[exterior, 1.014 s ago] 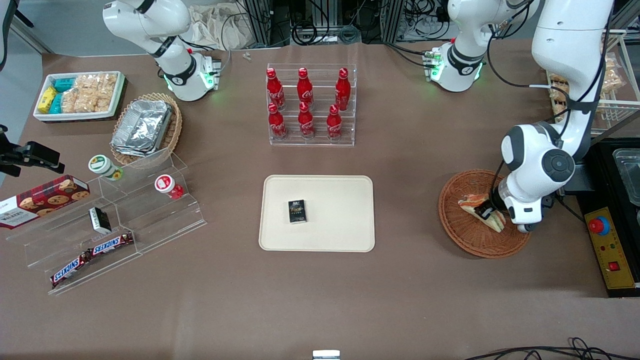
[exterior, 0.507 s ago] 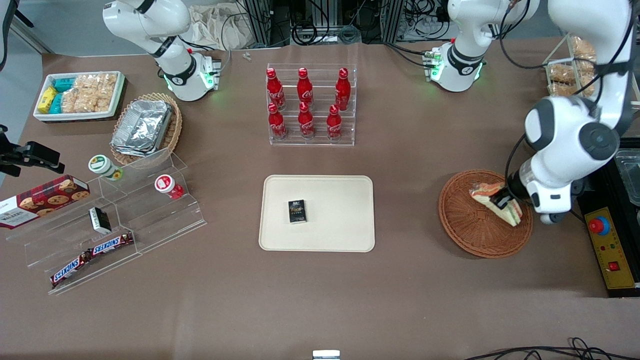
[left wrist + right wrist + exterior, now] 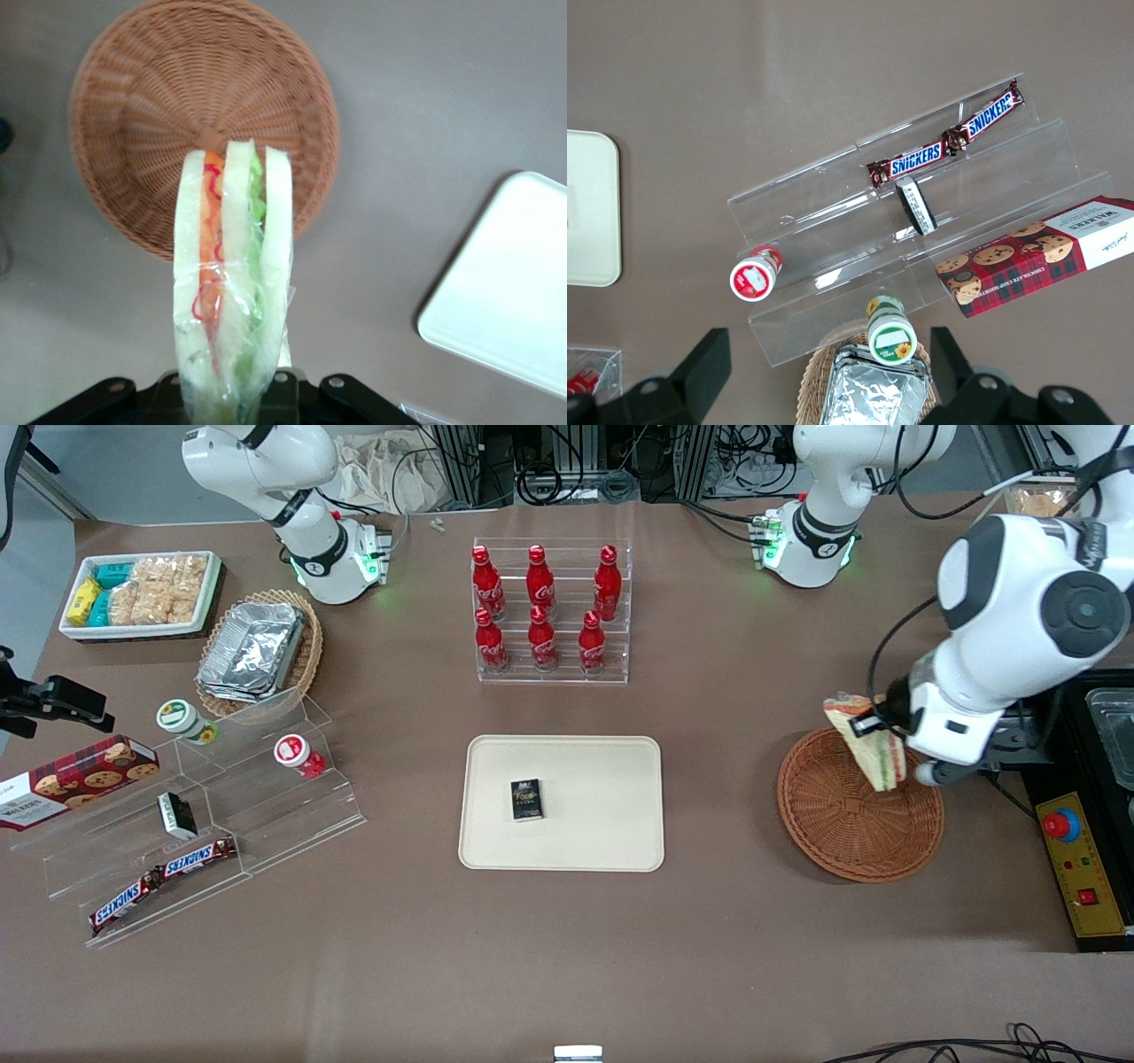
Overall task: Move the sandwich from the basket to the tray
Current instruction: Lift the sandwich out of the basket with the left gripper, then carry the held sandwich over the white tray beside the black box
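Left wrist view shows the sandwich point(image 3: 232, 283) standing on end, its wide base pinched in the gripper point(image 3: 237, 400), whose fingers are clamped on the wrapped wedge across the bread faces. It hangs in the air above the reddish-brown wicker basket point(image 3: 142, 97), clear of the weave. From the front, the sandwich point(image 3: 870, 744) sits over the basket point(image 3: 842, 824) rim, well apart from the cream tray point(image 3: 602, 779), which already carries a small black packet point(image 3: 526, 799). I judge the wedge light and soft (white bread squashes easily), and the clear wrap likely slippery, so a moderate grip near the thick base suits it best.
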### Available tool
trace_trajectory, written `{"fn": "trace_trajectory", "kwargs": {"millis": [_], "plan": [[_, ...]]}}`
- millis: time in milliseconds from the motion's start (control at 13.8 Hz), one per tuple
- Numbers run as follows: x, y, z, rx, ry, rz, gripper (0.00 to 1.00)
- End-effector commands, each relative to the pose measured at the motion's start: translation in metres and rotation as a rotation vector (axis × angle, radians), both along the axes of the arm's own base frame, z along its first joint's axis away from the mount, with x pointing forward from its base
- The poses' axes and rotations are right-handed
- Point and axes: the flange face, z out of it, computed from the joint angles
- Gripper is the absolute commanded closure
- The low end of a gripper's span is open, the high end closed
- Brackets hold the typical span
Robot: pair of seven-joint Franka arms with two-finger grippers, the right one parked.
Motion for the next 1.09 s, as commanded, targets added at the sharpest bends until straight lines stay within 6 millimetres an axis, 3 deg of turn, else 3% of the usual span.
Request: {"fn": "trace_trajectory", "kwargs": {"millis": [0,362,507,870,1014], "plan": [[0.000,-0.043,-0.006,-0.018,0.001,-0.095,1.00],[-0.014,-0.122,-0.020,-0.052,-0.046,-0.238,1.00],[-0.017,-0.152,-0.035,-0.076,-0.058,-0.291,1.00],[-0.024,-0.223,-0.101,-0.126,-0.093,-0.397,1.00],[-0.026,-0.236,-0.129,-0.107,-0.092,-0.414,1.00]]}}
